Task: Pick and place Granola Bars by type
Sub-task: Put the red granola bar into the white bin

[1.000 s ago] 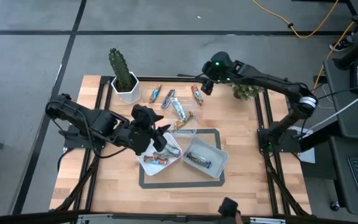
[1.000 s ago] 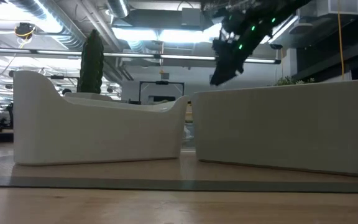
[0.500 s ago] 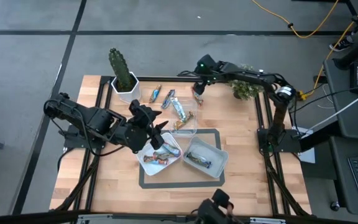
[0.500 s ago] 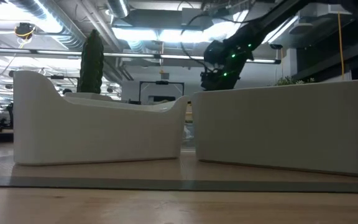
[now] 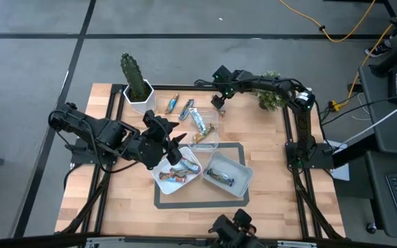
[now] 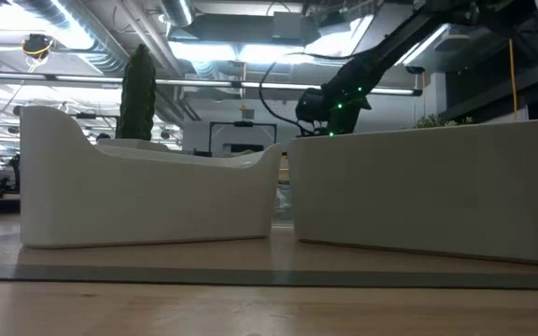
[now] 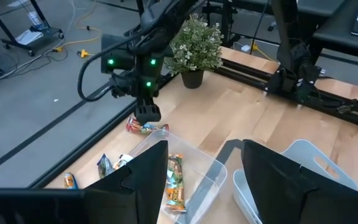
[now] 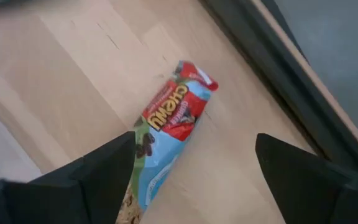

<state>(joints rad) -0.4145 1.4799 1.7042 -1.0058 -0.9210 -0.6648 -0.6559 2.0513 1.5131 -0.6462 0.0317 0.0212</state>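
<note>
A: What is the robot doing right now?

B: The right tool (image 5: pixel 218 100) hangs over a red bar (image 8: pixel 174 117) near the far edge of the counter (image 5: pixel 267 148), fingers spread wide with the bar between them. It grips nothing yet.

A: How should it take the bar?

B: I would judge it should come straight down, one finger on each long side of the wrapper, and close gently, since shiny film may slip.

A: And the left tool?

B: The left tool (image 5: pixel 176 146) waits part open, high up by the white tub (image 5: pixel 196 167) near the middle of the counter.

A: What do the containers hold?

B: The white tub holds a few bars (image 5: pixel 176 173), orange and brown. The grey tub (image 5: pixel 243 180) beside it holds one dark bar (image 5: pixel 220 179). A clear tub (image 7: pixel 211 169) behind them holds one brownish bar (image 7: pixel 176 184) and one silver-blue bar. Two more loose bars (image 5: pixel 187 109) lie near the far edge, beside a potted cactus (image 5: pixel 135 81).
</note>
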